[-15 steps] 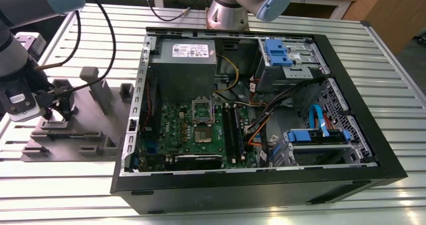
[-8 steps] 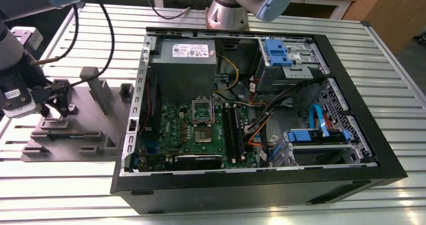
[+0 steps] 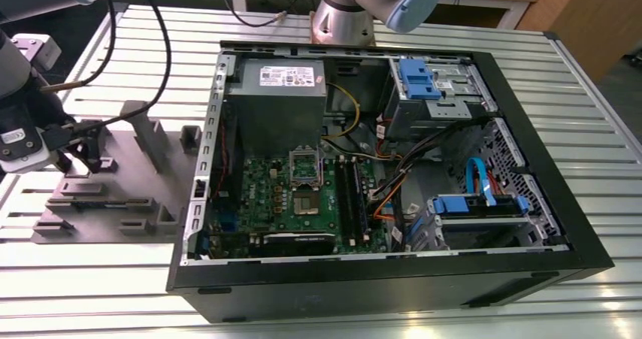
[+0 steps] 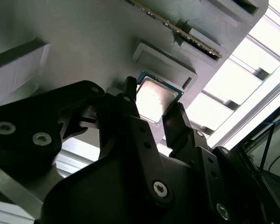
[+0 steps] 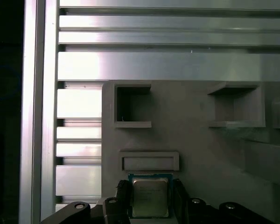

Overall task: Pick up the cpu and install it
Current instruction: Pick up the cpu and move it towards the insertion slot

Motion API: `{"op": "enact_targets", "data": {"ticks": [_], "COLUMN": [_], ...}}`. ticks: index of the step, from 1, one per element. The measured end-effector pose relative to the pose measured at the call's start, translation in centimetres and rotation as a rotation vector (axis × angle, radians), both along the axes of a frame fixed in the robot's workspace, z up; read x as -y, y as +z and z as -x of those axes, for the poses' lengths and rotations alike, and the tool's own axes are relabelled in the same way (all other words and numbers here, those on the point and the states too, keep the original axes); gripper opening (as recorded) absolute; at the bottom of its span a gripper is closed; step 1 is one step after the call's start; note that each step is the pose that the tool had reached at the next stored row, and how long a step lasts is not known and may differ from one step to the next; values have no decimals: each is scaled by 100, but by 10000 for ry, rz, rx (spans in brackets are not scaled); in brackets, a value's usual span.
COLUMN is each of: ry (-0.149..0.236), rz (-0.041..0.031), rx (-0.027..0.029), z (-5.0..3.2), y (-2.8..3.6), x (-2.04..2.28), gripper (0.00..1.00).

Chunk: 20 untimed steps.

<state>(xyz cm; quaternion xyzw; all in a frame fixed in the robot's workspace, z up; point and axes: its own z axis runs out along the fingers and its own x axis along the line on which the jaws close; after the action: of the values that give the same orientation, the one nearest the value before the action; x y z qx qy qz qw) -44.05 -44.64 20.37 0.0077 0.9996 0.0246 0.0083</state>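
Well, the arm is bent low over the grey tray (image 3: 120,181) at the exterior view's left, out on the slatted metal table (image 3: 101,309) beside the open computer case (image 3: 401,279). The pincer (image 5: 150,184) is closed, with one black finger (image 5: 123,186) on each side of the cpu (image 5: 150,198). Both sit close against its edges, and as far as I can judge they are squeezing it. The cpu lies flat on the tray, silvery top up, just below a low raised block (image 5: 149,161). My guess is that the block gives the chip a fixed seat, so the arm finds it squarely every time. Taking it by two opposite edges would make sense too, since that keeps the fingers off the top and the underside.

Inside the case, the green motherboard (image 3: 271,196) lies face up with its socket (image 3: 304,166) near the middle, well apart from the tray. The lift hasn't begun, and nothing is installed.
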Motion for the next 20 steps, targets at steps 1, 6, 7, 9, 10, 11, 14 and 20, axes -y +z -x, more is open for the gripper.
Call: {"op": "enact_targets", "data": {"ticks": [1, 6, 7, 9, 10, 11, 14, 20], "ry": [0, 0, 0, 0, -1, -1, -1, -1], "rz": [1, 1, 2, 2, 2, 2, 3, 2], "rx": [-1, -2, -2, -2, -2, -2, -3, -2], "z": [0, 0, 0, 0, 0, 0, 1, 0], "y": [1, 21, 21, 21, 21, 21, 16, -52], "x": [0, 0, 0, 0, 0, 0, 0, 0], "gripper": [47, 47, 47, 47, 47, 47, 47, 47]}}
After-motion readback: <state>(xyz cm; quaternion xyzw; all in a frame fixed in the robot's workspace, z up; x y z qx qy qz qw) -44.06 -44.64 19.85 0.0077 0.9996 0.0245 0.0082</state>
